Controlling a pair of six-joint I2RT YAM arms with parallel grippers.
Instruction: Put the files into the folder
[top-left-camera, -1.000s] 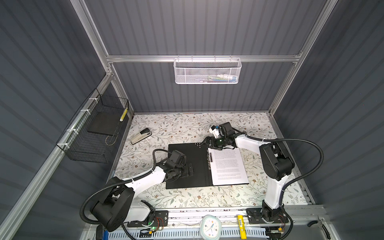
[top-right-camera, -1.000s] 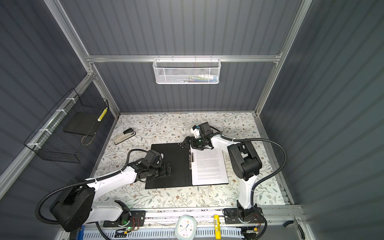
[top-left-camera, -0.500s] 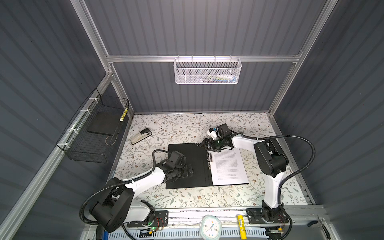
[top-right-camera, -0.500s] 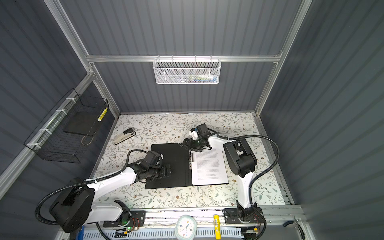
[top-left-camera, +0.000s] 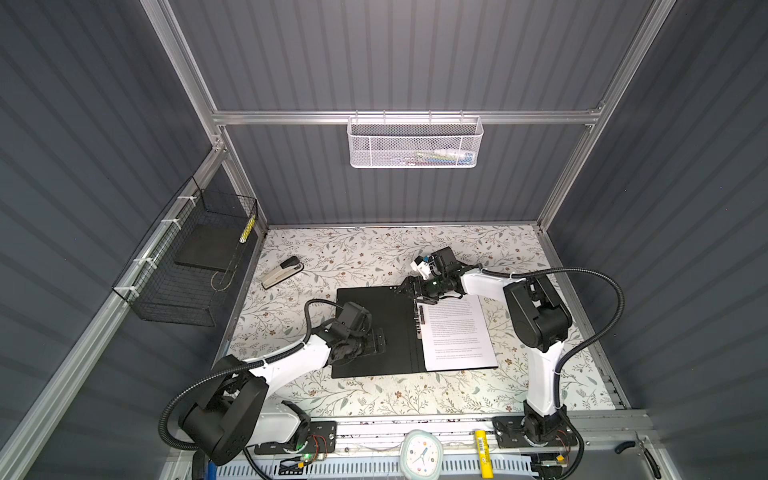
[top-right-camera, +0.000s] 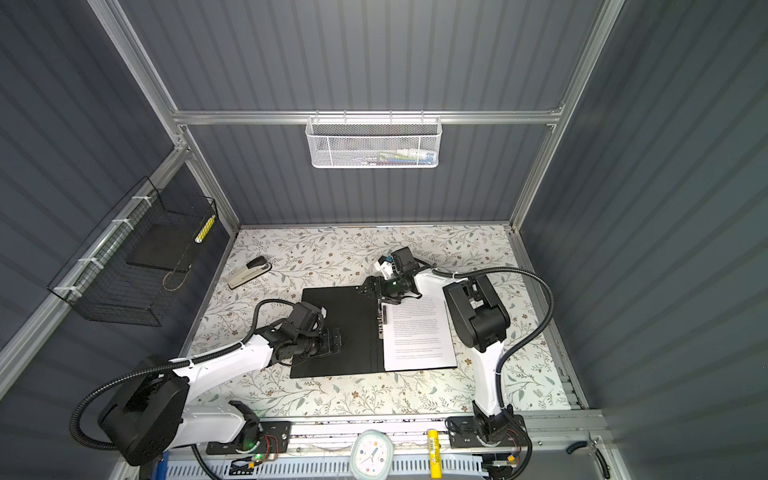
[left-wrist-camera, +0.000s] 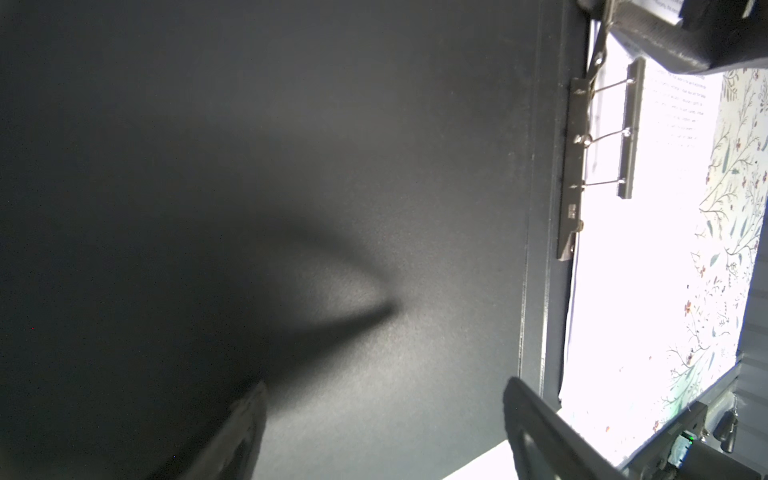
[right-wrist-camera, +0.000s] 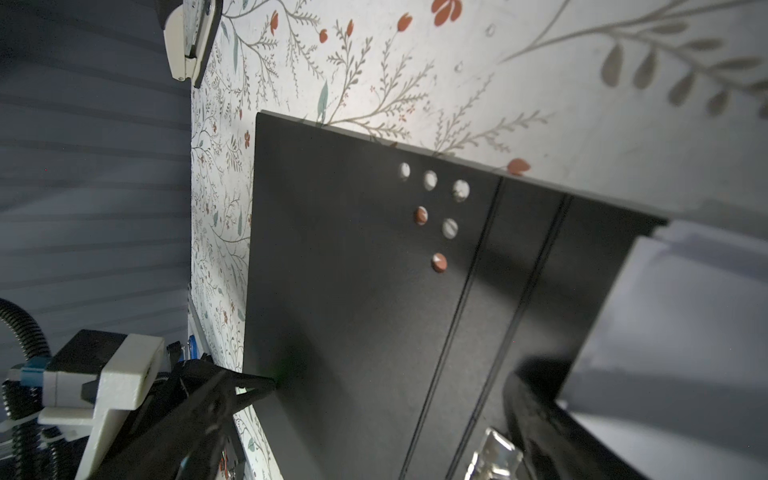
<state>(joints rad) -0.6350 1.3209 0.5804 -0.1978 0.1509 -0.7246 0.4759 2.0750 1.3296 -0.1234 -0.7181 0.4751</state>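
Far off to the left claw's outer side, the stapler (top-left-camera: 281, 272) sits well apart from both claws, out of play. Now the left claw (top-left-camera: 372, 344): spread wide, pinching nothing, low over the folder (top-left-camera: 382, 305). The black left cover lies flat right beneath its tips, though I can't tell whether it presses down or just hovers.

To that claw's right, past the spine, runs the clip (left-wrist-camera: 573, 166), its bar lying over the inner edge of the files (top-left-camera: 457, 336). So the files are in, flat on the right half of the open folder, on the near side of the right claw.

And the right claw (top-left-camera: 410, 293): also spread wide and empty, at the folder's far edge, with the spine beneath it and the clip's end just beside one finger.

My read is that loading is done, and securing and closing is the step in hand. I can't make out whether the clip is latched. The next move, I'd say, calls for the right claw to drop onto the clip's end. Otherwise a finger slips under the left cover's edge and swings it over the files, and the left claw must get clear of that cover first.
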